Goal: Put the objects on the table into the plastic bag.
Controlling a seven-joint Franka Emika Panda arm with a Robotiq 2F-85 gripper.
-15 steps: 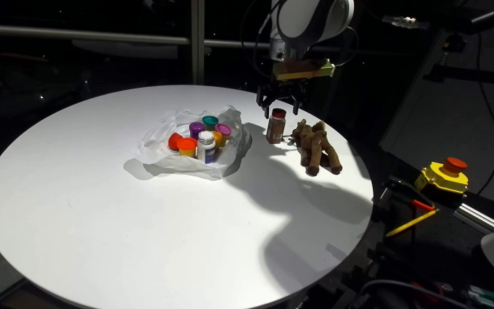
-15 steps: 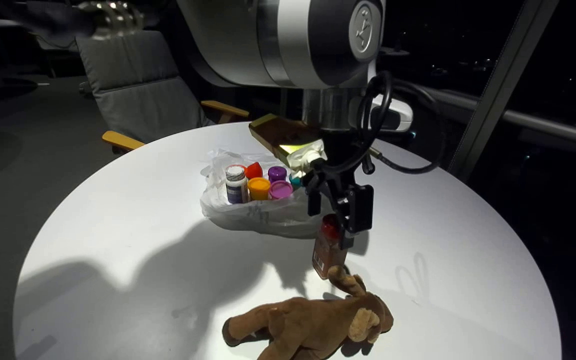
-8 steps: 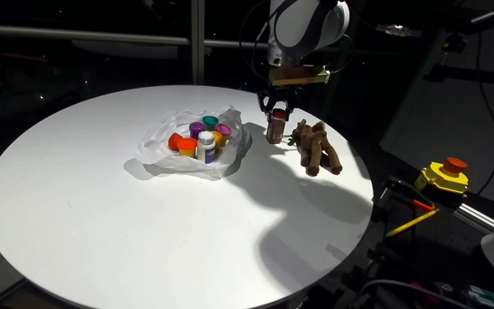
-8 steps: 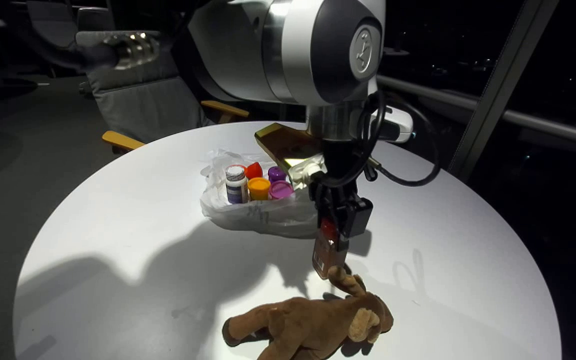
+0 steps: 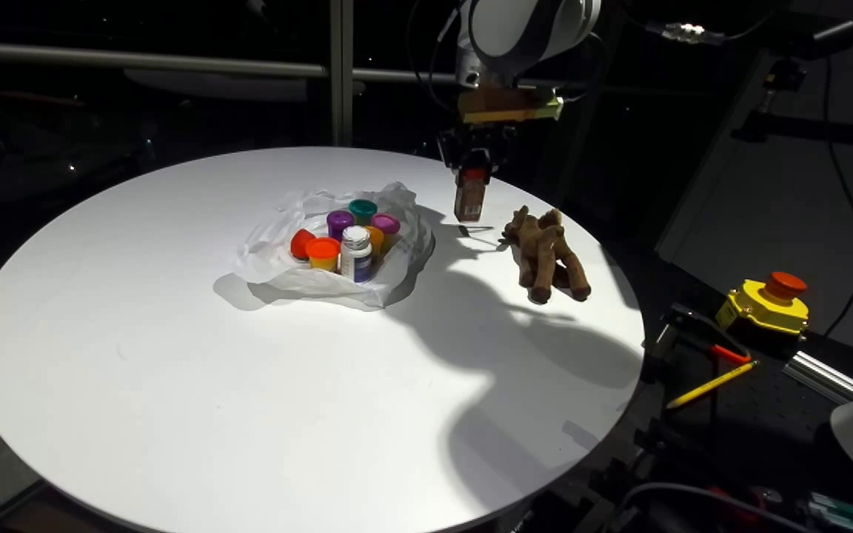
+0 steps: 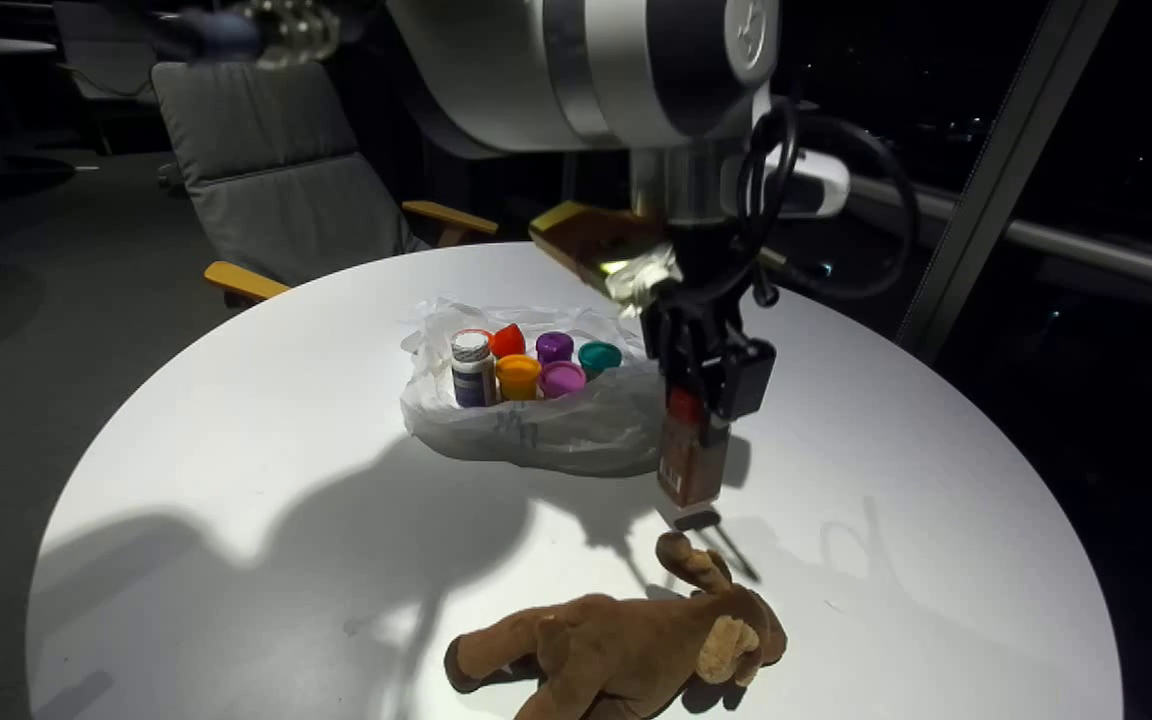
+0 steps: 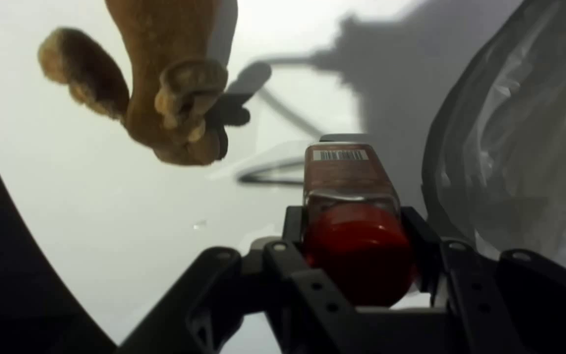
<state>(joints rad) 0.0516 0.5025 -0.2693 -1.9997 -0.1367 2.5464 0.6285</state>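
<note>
The jar point(image 7: 344, 176) is reddish brown, its cap point(image 7: 361, 250) is red and its barcode point(image 7: 340, 155) is striped. The plush toy point(image 6: 621, 645) is brown, the bag point(image 6: 586, 435) is whitish, the surface point(image 5: 212, 407) is white.

Table point(image 5: 271, 363) from above in all views, wrist view nearest

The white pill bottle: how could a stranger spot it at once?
Find the round white table, then the crumpled plastic bag spread on it. Inside, among bright-lidded tubs, stands the white pill bottle. Unlike those colourful neighbours, it has a white cap and a bluish label.
</note>
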